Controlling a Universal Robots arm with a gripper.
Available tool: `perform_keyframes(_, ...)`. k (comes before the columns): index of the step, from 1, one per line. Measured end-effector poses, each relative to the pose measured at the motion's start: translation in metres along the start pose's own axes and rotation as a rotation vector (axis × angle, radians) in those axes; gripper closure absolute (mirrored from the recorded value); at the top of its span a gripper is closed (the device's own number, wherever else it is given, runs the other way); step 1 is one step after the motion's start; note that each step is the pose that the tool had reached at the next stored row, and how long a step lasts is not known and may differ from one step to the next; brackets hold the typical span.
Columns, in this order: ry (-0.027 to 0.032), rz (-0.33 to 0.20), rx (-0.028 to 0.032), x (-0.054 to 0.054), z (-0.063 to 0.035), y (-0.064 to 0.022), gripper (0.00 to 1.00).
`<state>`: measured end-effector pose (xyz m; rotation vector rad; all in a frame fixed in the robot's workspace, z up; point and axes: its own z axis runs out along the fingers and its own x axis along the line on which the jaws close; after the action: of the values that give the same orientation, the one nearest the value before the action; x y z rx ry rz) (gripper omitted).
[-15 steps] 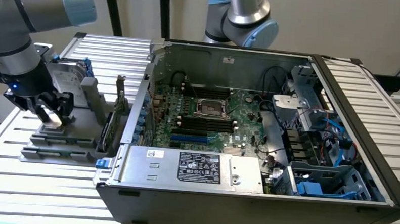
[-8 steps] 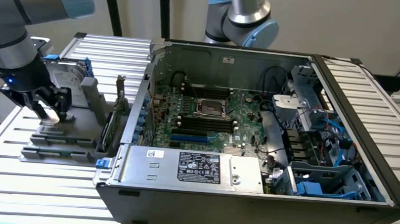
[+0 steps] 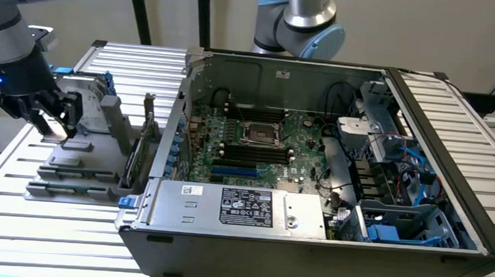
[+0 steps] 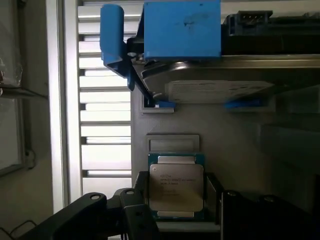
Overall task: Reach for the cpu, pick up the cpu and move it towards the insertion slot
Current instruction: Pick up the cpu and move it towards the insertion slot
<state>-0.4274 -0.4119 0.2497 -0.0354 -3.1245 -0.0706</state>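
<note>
Gripper (image 4: 175,210) closed, holding the cpu (image 4: 176,186) above the gray holder (image 3: 71,168); an uneven grip could tilt or shift it.

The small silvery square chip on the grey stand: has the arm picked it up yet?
Yes, it seems. The reach looks done: the gripper hangs closed over the grey parts stand, its black fingers gripping the small silvery square chip, which is lifted clear. Carrying it to the shiny-framed motherboard socket remains.

the gripper (image 3: 55,119) hangs closed on the cpu over a grey parts tray (image 3: 70,181) at the exterior view's left. beside it stands an open computer case (image 3: 310,241), its insertion slot (image 3: 260,133) bare.
</note>
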Motion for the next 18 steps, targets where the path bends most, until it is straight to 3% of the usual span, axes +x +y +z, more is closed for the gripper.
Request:
perform_keyframes(10, 0.0000, 0.000, -0.0024, -0.010, -0.0456, 0.0003, 0.45)
perform_keyframes(15, 0.0001, 0.000, -0.0042, -0.025, -0.0687, 0.0010, 0.45)
perform_keyframes(18, 0.0003, 0.000, -0.0083, -0.038, -0.0821, 0.0019, 0.45)
